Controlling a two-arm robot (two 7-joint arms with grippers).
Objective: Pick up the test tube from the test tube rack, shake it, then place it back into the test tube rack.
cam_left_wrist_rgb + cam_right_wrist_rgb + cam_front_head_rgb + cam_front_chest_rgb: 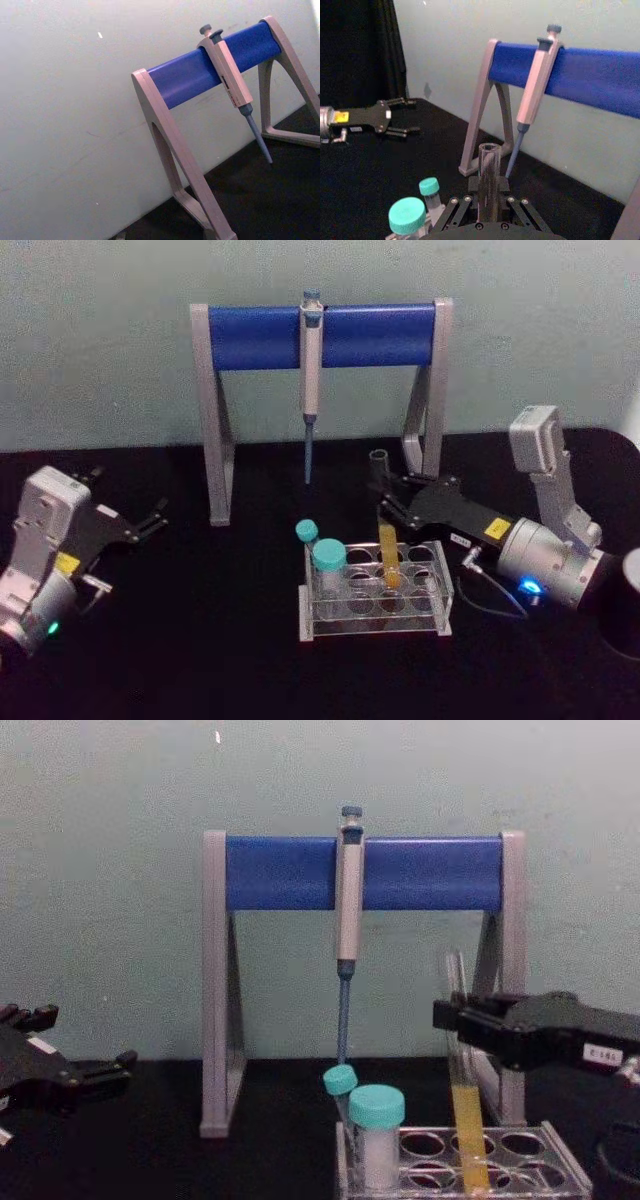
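Gripping: the right gripper is clamping its fingers on the test tube near the top.
Tube: standing upright, yellow foot seemingly sitting in the test tube rack directly below.
Left gripper: idling open-fingered, well apart.

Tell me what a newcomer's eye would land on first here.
First, the blue-barred pipette stand at the back centre, a pipette hanging from it. Then the right gripper, fingers closed on the test tube, whose yellow-filled bottom sits in the test tube rack beside two teal-capped tubes. The left gripper rests open at far left.
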